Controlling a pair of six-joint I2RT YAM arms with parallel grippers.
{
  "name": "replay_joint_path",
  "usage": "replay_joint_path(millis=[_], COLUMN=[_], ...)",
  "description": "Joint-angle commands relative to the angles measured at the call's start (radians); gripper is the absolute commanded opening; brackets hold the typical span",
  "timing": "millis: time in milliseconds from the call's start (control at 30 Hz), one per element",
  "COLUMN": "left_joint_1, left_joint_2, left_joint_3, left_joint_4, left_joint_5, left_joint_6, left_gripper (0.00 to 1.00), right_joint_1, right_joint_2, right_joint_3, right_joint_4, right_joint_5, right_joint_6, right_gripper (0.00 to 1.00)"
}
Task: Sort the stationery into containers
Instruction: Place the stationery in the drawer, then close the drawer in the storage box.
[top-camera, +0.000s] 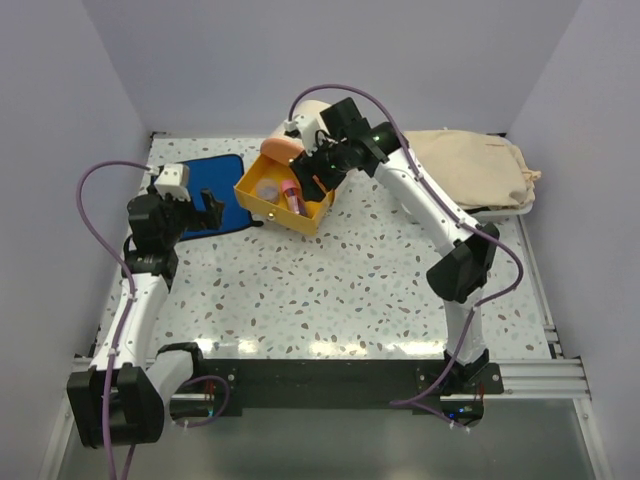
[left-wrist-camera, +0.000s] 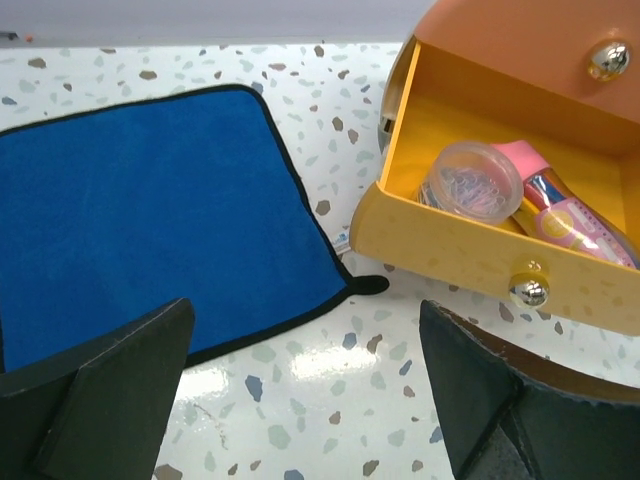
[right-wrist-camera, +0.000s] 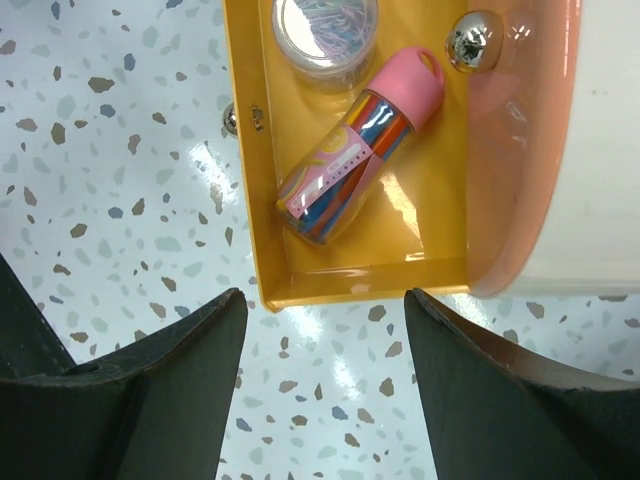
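The drop-off looks finished, since the pink tube (right-wrist-camera: 360, 150) lies in the pulled-out yellow drawer (top-camera: 290, 218) beside a round clip box (right-wrist-camera: 325, 25), and with the right gripper (right-wrist-camera: 322, 300) empty and parted at the drawer's 1 o'clock and the left gripper (left-wrist-camera: 305, 310) gaping at its 8 o'clock, the next move is probably to push the drawer shut.

No legible txt; tube (right-wrist-camera: 348, 162) label blurry.

The top view looks down from high behind the near edge, taking in the whole surface (top-camera: 330, 290) from far off; the left wrist view sits low and close, facing obliquely across the blue cloth (left-wrist-camera: 130, 220) toward the yellow drawer (left-wrist-camera: 450, 250). The right wrist view looks almost straight down from close above that drawer; all three views share it and the pink transparent tube (right-wrist-camera: 345, 165) inside.
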Motion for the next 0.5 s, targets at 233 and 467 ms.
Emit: replay_joint_path(millis=[233,467], left_joint_1=[-0.01,-0.058], left_joint_2=[0.031,0.167], left_joint_3=[-0.006,0.046], left_joint_4=[-0.069,0.02], left_joint_5=[0.091,0.22], left_joint_6=[0.008,-0.04], left_gripper=[0.96,0.51], right_joint_1=[-0.02,-0.023], right_joint_2=[-0.54,-0.591], right_joint_3=[-0.647,-0.736], right_joint_4=[0.659,0.622], right_joint_5=[0.126,0.258], right_joint_6=[0.035,0.043], right_gripper=[0.7,0.71])
